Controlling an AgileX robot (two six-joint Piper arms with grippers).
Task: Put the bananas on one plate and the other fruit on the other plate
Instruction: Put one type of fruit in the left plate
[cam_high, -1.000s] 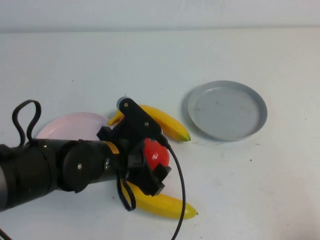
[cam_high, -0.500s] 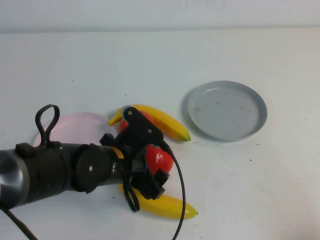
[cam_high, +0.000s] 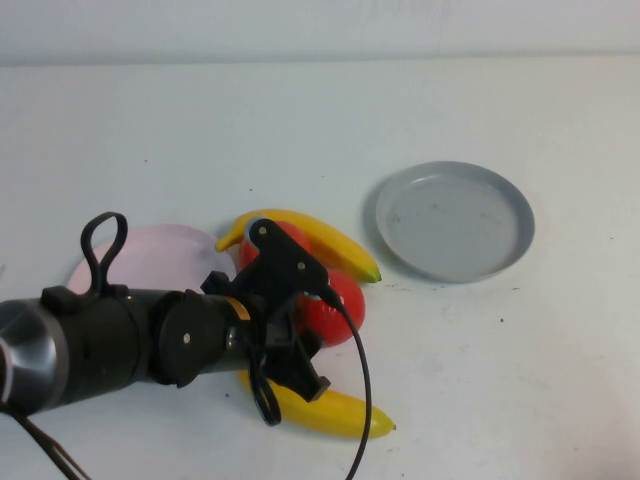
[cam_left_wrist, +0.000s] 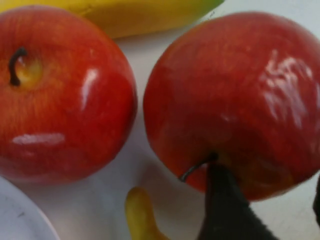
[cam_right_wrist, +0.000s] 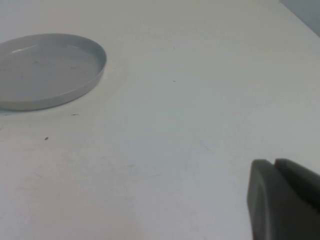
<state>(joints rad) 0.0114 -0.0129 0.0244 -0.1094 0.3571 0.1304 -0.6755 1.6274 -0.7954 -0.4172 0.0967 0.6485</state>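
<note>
So we're on the apple part of the job and nothing is sorted yet. The grey plate (cam_high: 455, 222) sits empty off to the right, and the pink plate (cam_high: 150, 250) is half hidden under the left arm, with no fruit on the part we can see.

All four fruits are bunched up between the plates. One banana (cam_high: 320, 240) lies along the far side of the pile and the other banana (cam_high: 325, 410) lies on the near side. The two apples sit side by side on the table between them.

The left gripper (cam_high: 305, 330) is down low at the near apple (cam_left_wrist: 235, 100). It's open, and from the wrist view one fingertip (cam_left_wrist: 220, 210) looks to be touching the apple right by the stem. The other jaw only peeks in at the edge. Nothing is gripped. The second apple (cam_left_wrist: 60, 90) sits just beside the first, close to the pink plate's rim.

The right gripper (cam_right_wrist: 282, 200) hangs over bare table with the grey plate well off from it. It's closed, with nothing in it.

For the next move, we reckon the left gripper has to push further in so the jaws straddle the apple's widest part. Then it closes, lifts and swings the short way back to pink. The fruit is glossy and round, so an off-centre squeeze could pop it out or nudge its neighbour.
</note>
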